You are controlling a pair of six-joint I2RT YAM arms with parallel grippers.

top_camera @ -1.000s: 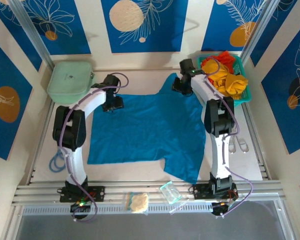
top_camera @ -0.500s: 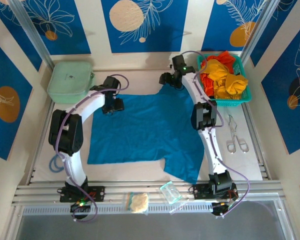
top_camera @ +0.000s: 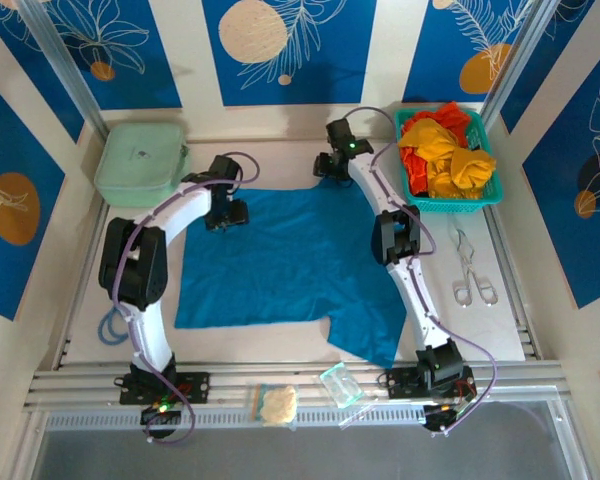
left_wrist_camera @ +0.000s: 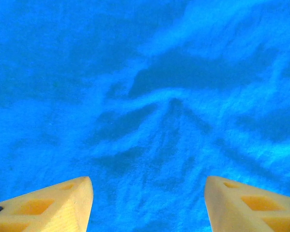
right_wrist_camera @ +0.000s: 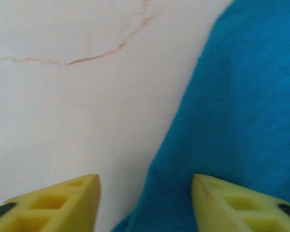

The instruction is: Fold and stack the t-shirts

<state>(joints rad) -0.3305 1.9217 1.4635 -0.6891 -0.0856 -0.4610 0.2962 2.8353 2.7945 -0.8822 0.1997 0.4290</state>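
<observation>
The teal-blue t-shirt (top_camera: pixel 290 260) lies spread mid-table. The left gripper (left_wrist_camera: pixel 147 193) hangs released over its far-left cloth. The right gripper (right_wrist_camera: pixel 145 193), also released, straddles what looks like the far hem. Both should pinch low, then draw nearward evenly.

Pale green zip case (top_camera: pixel 140 160): just left of the left jaws.
Teal mesh basket (top_camera: pixel 460 204): right of the right jaws, near.
Metal scissors, possibly tongs (top_camera: pixel 472 272): well to the right of and somewhat behind the right jaws.
Small clear box (top_camera: pixel 340 384) and pale bagged lump (top_camera: pixel 276 404): far behind both jaws.
Veined white table (right_wrist_camera: pixel 63 96): under the right jaws.
</observation>
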